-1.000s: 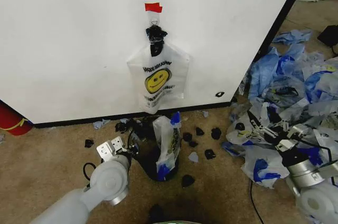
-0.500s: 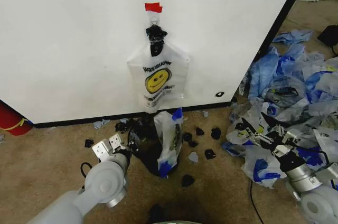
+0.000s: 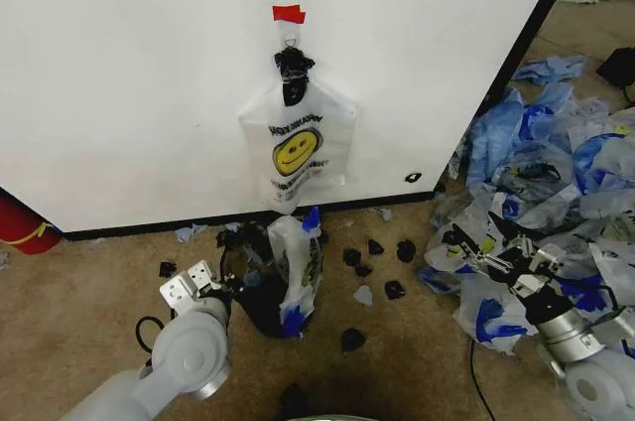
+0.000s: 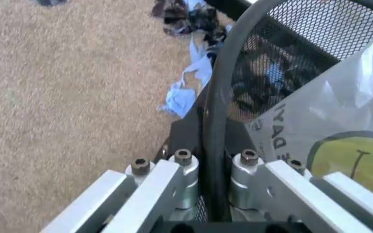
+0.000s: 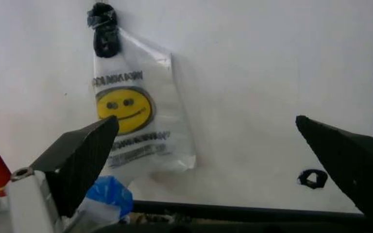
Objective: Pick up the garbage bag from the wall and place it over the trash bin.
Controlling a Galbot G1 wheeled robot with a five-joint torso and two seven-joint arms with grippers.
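The garbage bag (image 3: 295,148), white with a yellow smiley face, hangs from a black knot on the wall (image 3: 129,73) under a strip of red tape (image 3: 288,14). It also faces the right wrist camera (image 5: 131,116). Below it on the carpet the black mesh trash bin (image 3: 256,287) leans, with another white bag (image 3: 298,267) draped in it. My left gripper (image 3: 210,287) is shut on the bin's rim (image 4: 215,121), which runs between its fingers (image 4: 173,179). My right gripper (image 3: 474,247) is open, low at the right, apart from the wall, with nothing between its fingers (image 5: 86,150).
A heap of blue and white plastic bags (image 3: 556,163) covers the floor at the right. Black scraps (image 3: 382,262) lie around the bin. A red cylinder (image 3: 20,222) stands at the far left against the wall. A cable (image 3: 476,371) runs along the carpet.
My left gripper has drawn the bin's rim leftward and towards me, and the bin with its white bag has shifted left. The right gripper has edged slightly left.
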